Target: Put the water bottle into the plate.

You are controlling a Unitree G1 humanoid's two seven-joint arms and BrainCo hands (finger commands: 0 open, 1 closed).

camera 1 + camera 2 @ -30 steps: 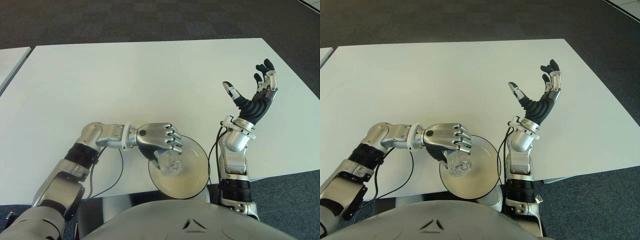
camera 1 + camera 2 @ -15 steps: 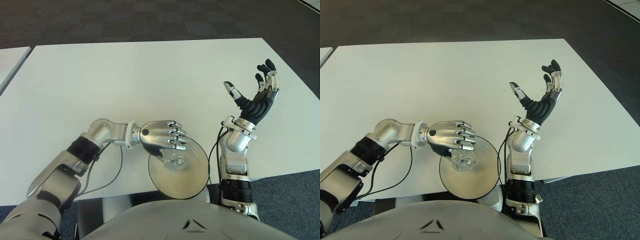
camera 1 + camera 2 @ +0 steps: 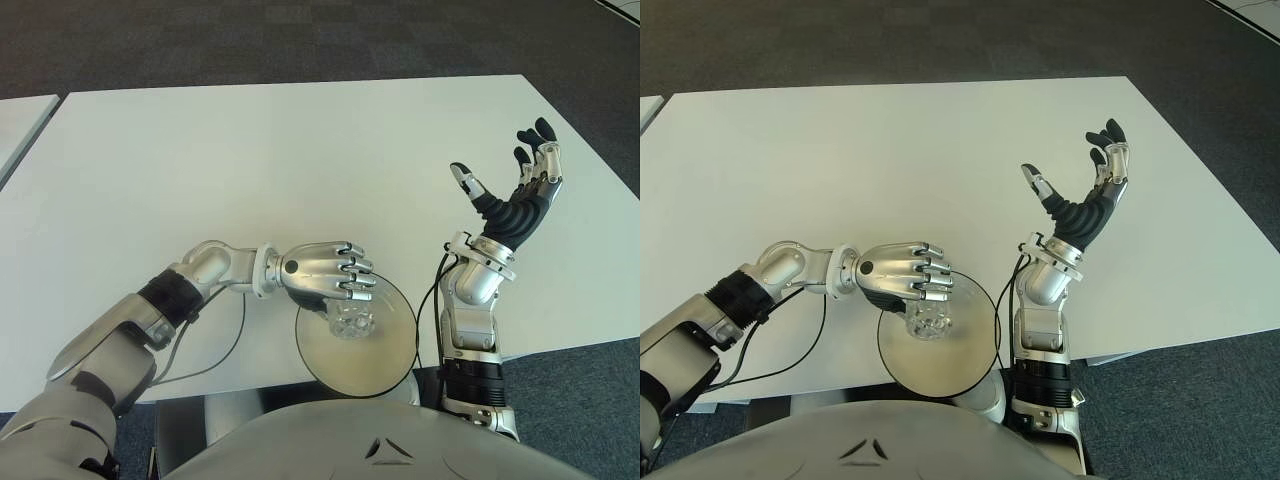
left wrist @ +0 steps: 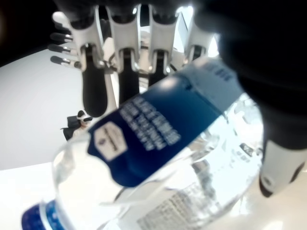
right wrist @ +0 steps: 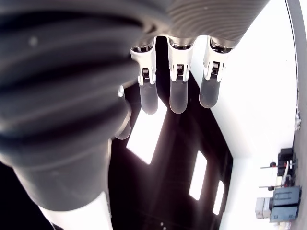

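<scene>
— Bottle (image 3: 349, 322) first, since that is the job: where is it sitting?

— It is sitting inside the left hand (image 3: 322, 277), and that hand is hanging over the far-left part of the plate (image 3: 388, 352). The fingers (image 3: 352, 276) are curling over it from above, and the wrist camera is showing them wrapping the blue label. It is lying tilted in the grip, not upright.

— Why is the hand holding it so low?

— I am guessing it is lining up to set the bottle down inside the rim. I cannot tell whether the bottle is touching the dish yet.

— Is the plate carrying anything else?

— Nothing that I am seeing; it is resting at the near edge of the table (image 3: 250, 150).

— And to the right?

— The right hand (image 3: 510, 195) is standing raised just beside the plate, fingers spreading wide, gripping nothing, probably keeping clear.
</scene>
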